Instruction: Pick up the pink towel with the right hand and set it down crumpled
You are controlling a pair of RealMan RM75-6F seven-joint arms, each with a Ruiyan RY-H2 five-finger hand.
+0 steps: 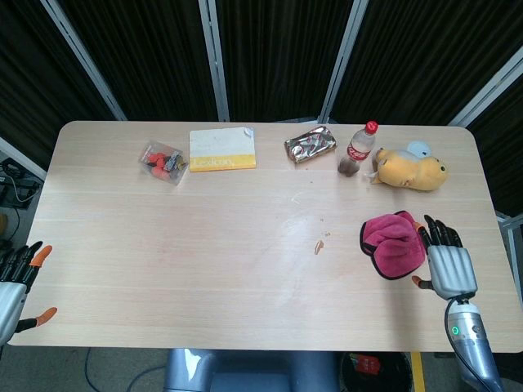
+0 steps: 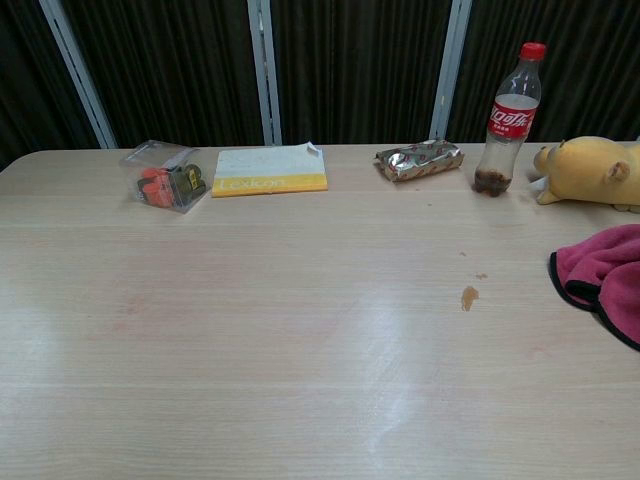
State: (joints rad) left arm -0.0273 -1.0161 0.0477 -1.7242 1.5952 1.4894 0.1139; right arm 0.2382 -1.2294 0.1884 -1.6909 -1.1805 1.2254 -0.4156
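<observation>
The pink towel (image 1: 393,243) lies bunched with a dark edge on the right side of the table; the chest view shows only its left part (image 2: 606,276) at the frame's right border. My right hand (image 1: 444,260) hovers just right of the towel, fingers spread and pointing away, holding nothing. My left hand (image 1: 15,282) is at the table's near left corner, fingers apart and empty. Neither hand shows in the chest view.
Along the far edge stand a clear box of small orange items (image 1: 163,161), a white and yellow book (image 1: 222,149), a foil packet (image 1: 310,144), a cola bottle (image 1: 356,150) and a yellow plush toy (image 1: 411,170). A small brown stain (image 1: 319,246) marks the wood left of the towel.
</observation>
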